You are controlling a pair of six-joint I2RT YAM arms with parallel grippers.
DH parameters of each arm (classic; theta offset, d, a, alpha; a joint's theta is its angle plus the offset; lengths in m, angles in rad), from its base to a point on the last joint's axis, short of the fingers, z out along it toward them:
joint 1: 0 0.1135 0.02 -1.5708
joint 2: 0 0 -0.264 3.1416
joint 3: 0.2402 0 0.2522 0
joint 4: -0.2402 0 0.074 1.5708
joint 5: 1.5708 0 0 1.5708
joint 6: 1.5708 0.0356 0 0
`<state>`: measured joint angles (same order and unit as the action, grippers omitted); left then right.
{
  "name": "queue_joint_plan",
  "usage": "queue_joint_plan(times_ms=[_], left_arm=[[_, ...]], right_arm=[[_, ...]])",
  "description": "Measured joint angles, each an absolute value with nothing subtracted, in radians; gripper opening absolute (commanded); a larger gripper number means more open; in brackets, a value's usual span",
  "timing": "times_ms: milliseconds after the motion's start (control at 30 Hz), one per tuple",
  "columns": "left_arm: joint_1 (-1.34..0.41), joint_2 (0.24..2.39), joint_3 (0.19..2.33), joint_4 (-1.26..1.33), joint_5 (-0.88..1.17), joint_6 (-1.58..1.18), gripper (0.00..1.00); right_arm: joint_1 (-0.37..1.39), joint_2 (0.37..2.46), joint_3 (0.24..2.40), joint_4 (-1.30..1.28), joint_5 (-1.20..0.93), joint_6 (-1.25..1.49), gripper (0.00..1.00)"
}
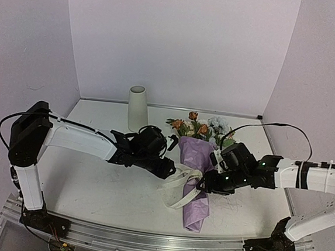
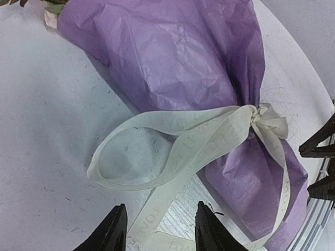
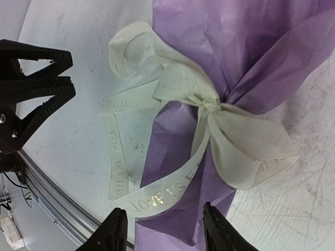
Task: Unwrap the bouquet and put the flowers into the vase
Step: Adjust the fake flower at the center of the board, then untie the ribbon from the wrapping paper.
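The bouquet (image 1: 195,175) lies on the table, its lilac paper cone (image 2: 172,52) tied with a cream ribbon bow (image 3: 209,104). The flowers (image 1: 199,127) stick out of the far end of the cone. An off-white vase (image 1: 137,108) stands upright at the back left. My left gripper (image 2: 159,230) is open just left of the bow, and a ribbon tail (image 2: 152,214) lies on the table between its fingers. From the right, my right gripper (image 3: 165,230) stands open over the lettered ribbon tail (image 3: 162,196) and the paper's narrow end.
The two grippers (image 1: 166,169) (image 1: 207,185) face each other across the bow, close together. A metal rail (image 1: 146,238) runs along the table's near edge. White walls close in the back and sides.
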<state>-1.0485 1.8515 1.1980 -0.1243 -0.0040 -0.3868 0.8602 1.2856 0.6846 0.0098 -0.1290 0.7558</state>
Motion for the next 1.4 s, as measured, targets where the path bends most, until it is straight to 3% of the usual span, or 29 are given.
queue_joint_plan(times_ms=[367, 533, 700, 867, 1400], left_arm=[[-1.087, 1.911, 1.204, -0.131, 0.008, -0.373, 0.45], [-1.096, 1.924, 1.210, -0.131, -0.003, -0.365, 0.52], [-1.098, 1.935, 1.211, -0.131, -0.017, -0.359, 0.53], [-1.099, 1.945, 1.212, -0.131, -0.031, -0.356, 0.56], [-1.101, 2.083, 1.360, -0.199, -0.125, -0.337, 0.58]], right_arm=[[0.889, 1.403, 0.748, -0.002, -0.094, 0.808, 0.47], [0.889, 1.460, 0.786, 0.001, -0.090, 0.809, 0.43], [0.889, 1.485, 0.795, 0.000, -0.089, 0.802, 0.17], [0.889, 1.486, 0.807, 0.001, -0.086, 0.803, 0.00], [0.889, 1.445, 0.809, -0.007, -0.065, 0.787, 0.07]])
